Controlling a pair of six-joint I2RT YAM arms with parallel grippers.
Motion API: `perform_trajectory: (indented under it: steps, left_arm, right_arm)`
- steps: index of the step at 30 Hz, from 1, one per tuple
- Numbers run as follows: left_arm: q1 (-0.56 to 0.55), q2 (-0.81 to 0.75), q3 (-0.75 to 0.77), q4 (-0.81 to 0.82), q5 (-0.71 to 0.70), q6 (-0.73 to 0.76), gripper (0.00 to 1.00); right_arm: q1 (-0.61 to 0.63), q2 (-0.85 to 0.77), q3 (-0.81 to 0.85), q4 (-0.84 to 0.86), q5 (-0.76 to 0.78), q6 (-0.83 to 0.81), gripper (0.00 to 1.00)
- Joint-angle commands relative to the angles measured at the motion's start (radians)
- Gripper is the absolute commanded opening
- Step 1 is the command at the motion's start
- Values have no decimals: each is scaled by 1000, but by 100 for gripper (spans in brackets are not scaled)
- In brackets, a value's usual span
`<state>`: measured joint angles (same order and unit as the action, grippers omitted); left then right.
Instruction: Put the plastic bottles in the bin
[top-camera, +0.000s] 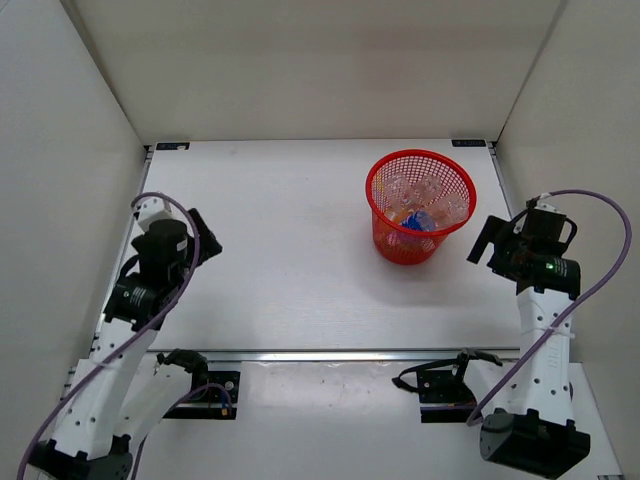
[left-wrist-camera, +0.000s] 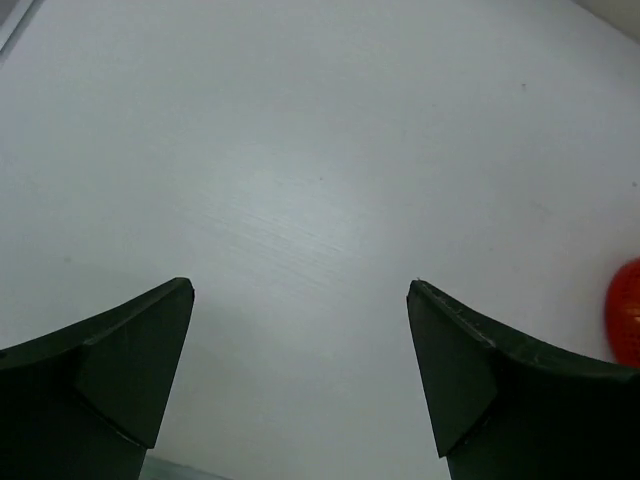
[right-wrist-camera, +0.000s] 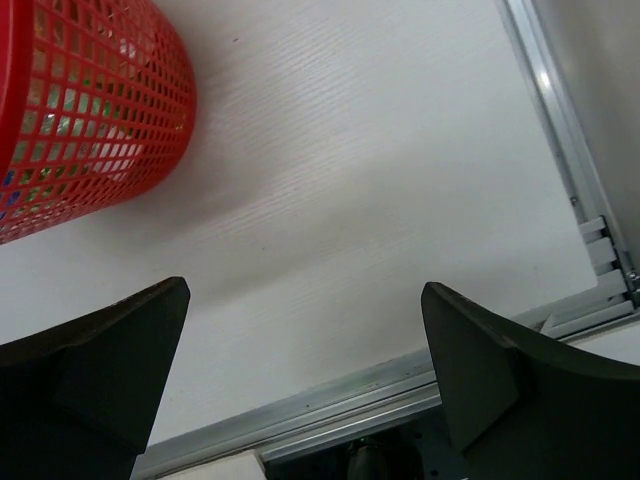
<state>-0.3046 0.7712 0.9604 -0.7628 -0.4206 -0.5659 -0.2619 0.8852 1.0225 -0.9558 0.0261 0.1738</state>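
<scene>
The red mesh bin (top-camera: 378, 200) stands upright on the white table at the back right. Plastic bottles (top-camera: 418, 208) lie inside it: clear ones, an orange one and a blue-labelled one show through the top. The bin also shows in the right wrist view (right-wrist-camera: 95, 120) at the upper left, and as a red sliver in the left wrist view (left-wrist-camera: 626, 310). My left gripper (top-camera: 205, 240) is open and empty at the table's left side. My right gripper (top-camera: 485, 240) is open and empty just right of the bin. No bottle lies on the table.
Grey walls enclose the table on three sides. A metal rail (top-camera: 330, 353) runs along the table's near edge, also in the right wrist view (right-wrist-camera: 400, 385). Cables loop from both arms.
</scene>
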Motion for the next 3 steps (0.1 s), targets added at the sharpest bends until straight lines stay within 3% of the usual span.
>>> perform_trajectory:
  steps: [1,3]
  left_arm:
    - [8,-41,-17,-148,-89,-3,99]
    - [10,-58,-14,-141,-67,6,98]
  right_arm:
    - [1,-35,-2,3,-94,24,99]
    - [24,-32,2,-11,-63,32,99]
